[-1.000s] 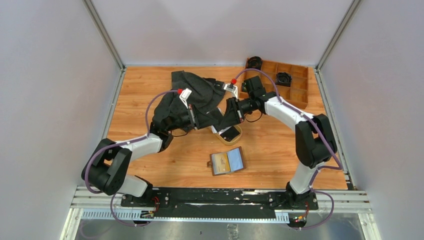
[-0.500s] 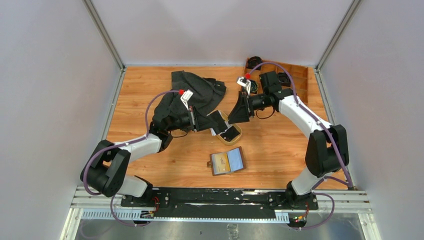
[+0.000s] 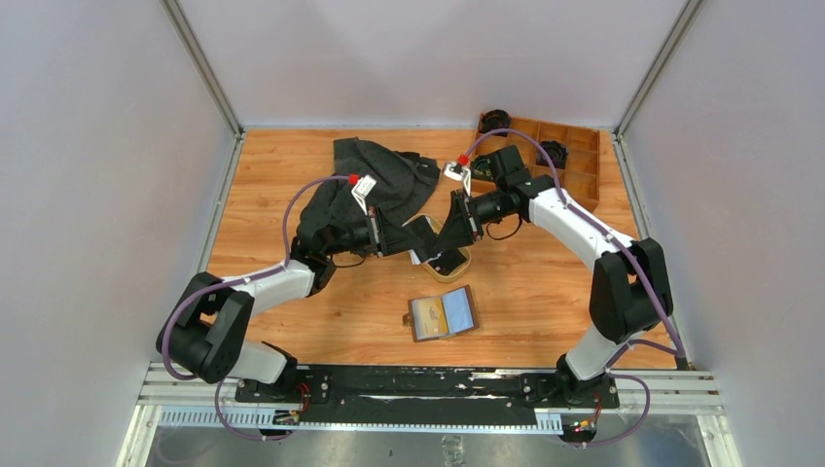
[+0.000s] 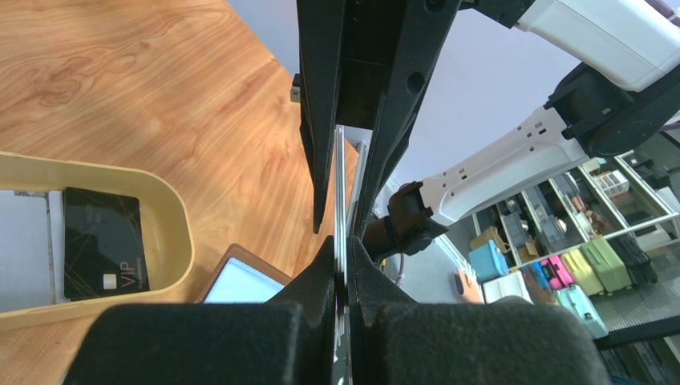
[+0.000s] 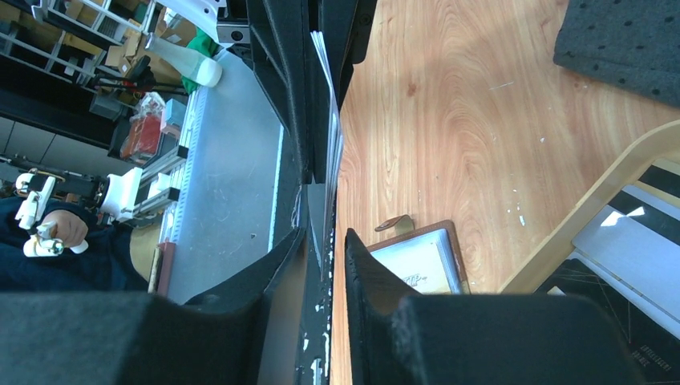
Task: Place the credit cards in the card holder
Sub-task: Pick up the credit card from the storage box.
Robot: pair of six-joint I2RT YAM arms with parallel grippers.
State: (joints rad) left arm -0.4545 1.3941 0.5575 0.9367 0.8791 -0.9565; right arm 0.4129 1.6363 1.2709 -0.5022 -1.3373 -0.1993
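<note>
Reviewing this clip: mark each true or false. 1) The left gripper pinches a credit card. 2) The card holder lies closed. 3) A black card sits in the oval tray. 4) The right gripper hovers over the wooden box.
1) True: the left gripper is shut on a credit card, seen edge-on.
2) False: the card holder lies open on the table, nearer the arm bases than the tray.
3) True: a black card lies inside the oval tray.
4) False: the right gripper is at the left gripper's card, one finger on either side of it, gaps showing.
</note>
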